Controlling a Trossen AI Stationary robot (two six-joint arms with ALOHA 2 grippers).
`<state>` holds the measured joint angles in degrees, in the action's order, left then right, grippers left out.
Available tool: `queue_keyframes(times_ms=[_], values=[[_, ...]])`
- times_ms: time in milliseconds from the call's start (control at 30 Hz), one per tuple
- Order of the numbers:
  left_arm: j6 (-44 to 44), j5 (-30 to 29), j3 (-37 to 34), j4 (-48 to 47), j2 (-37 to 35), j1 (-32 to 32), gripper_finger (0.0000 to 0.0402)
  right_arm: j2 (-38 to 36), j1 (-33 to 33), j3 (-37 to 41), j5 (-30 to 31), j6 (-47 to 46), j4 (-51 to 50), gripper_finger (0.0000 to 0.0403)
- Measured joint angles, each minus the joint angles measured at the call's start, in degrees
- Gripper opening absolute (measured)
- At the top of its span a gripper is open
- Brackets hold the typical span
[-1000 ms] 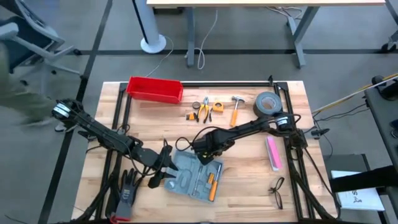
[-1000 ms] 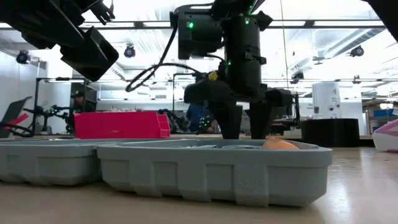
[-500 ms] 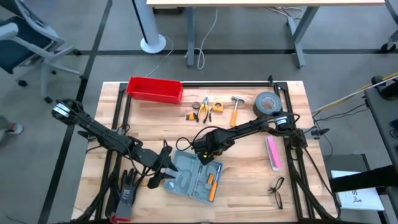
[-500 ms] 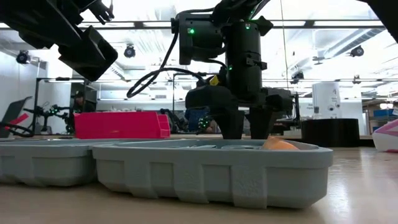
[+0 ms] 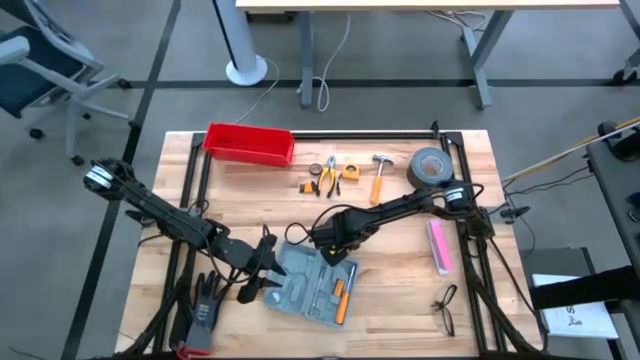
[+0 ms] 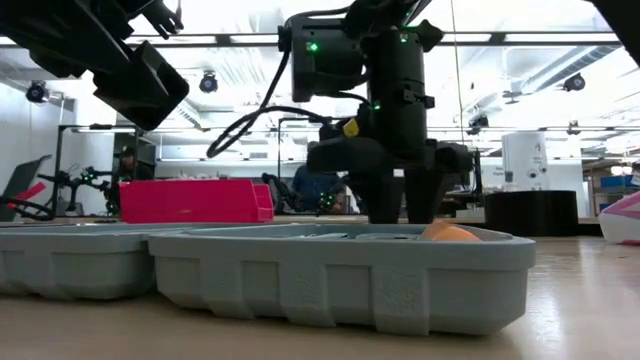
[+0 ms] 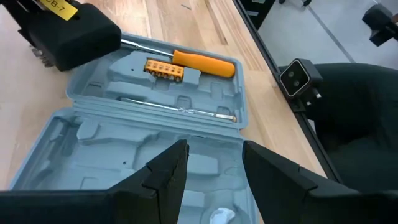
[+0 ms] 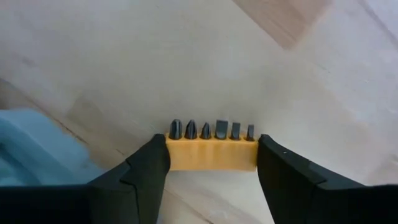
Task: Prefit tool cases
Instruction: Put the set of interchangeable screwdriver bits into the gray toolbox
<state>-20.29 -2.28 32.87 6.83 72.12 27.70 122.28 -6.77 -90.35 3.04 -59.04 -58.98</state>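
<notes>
grey-blue case [image 5: 312, 284], perhaps yellow bit holder [image 8: 211, 155]

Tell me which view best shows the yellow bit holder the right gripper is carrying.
The right wrist view: the bit holder sits between the right gripper's fingers, its six bits plain. The high view hides it under that gripper. The low view shows only the gripper above the open case. The left wrist view shows a different holder.

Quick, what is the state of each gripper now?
Left gripper: open, holding nothing, over the tool case.
Right gripper: shut on the yellow bit holder.
</notes>
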Motion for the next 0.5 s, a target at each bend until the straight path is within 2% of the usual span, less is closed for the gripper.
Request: queue_keyframes(times_ms=[200, 500], values=[[0.0, 0.0, 0.0, 0.0, 0.0, 0.0, 0.0162, -1.1, -0.9, -1.5, 0.2, -0.4, -4.2, 0.0183], [-0.4, 0.2, 0.0, 0.0, 0.0, 0.0, 0.0162, -1.5, -2.0, -2.2, 3.0, -0.2, -5.6, 0.0115]])
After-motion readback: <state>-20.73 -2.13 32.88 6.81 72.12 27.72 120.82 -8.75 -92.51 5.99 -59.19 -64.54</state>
